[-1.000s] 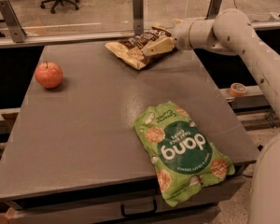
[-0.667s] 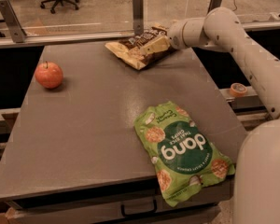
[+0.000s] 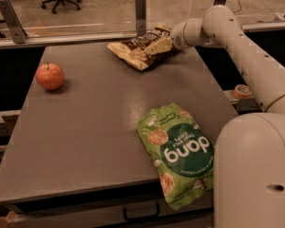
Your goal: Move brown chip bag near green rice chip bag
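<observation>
Table (image 3: 85,127) centre lay bare: a broad lane ran from far edge to near edge, between apple (image 3: 50,76) at far left and green bag (image 3: 178,153) at near right. Gripper (image 3: 167,39) sat at the far right, against the right end of the brown bag (image 3: 135,53). Arm (image 3: 249,51) spanned the right side. Rail (image 3: 61,37) with upright posts closed the far side. Robot body (image 3: 254,175) blocked the near right corner, just beside the green bag.

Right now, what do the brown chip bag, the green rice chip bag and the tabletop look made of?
Brown chip bag: thin crinkly film, likely plastic, judging by creases. Green rice chip bag: smooth printed film, slight sheen. Table: grey, matte, speckled, perhaps laminate. The gripper is at the brown bag, by the far edge.
</observation>
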